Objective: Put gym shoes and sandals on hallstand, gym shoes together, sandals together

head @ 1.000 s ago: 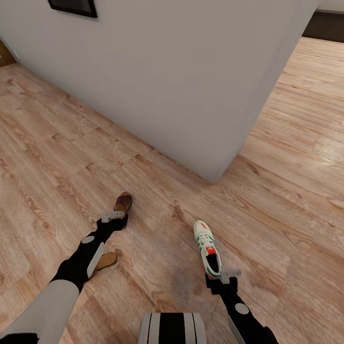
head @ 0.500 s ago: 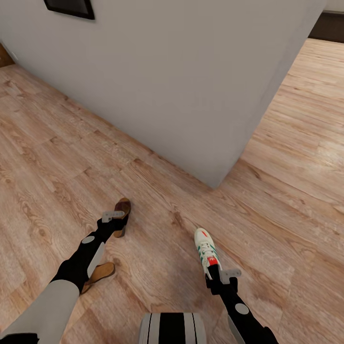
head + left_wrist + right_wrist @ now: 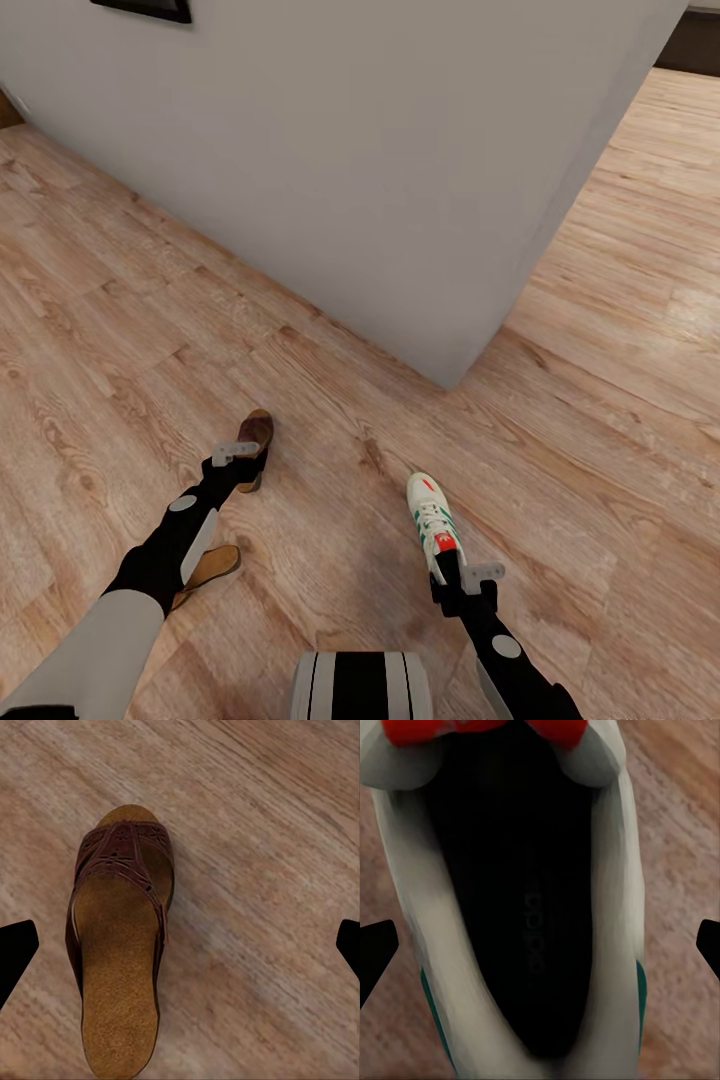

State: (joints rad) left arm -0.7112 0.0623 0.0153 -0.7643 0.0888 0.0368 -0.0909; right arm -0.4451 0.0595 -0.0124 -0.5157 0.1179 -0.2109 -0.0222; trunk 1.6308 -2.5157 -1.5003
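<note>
Both jaws spread wide: left above a sandal point(image 3: 120, 952), right above an "adidas"-printed gym shoe point(image 3: 521, 915).

One brown sandal point(image 3: 255, 437) upright on the wood floor point(image 3: 330, 500), directly under left gripper point(image 3: 236, 456). Second sandal point(image 3: 212, 568) behind it, beside the forearm. White gym shoe point(image 3: 433, 522) under right gripper point(image 3: 468, 580), toe pointing away.

Faint grey lettering reading "adidas" runs along the dark insole of the gym shoe point(image 3: 529, 937); nothing else legible.
</note>
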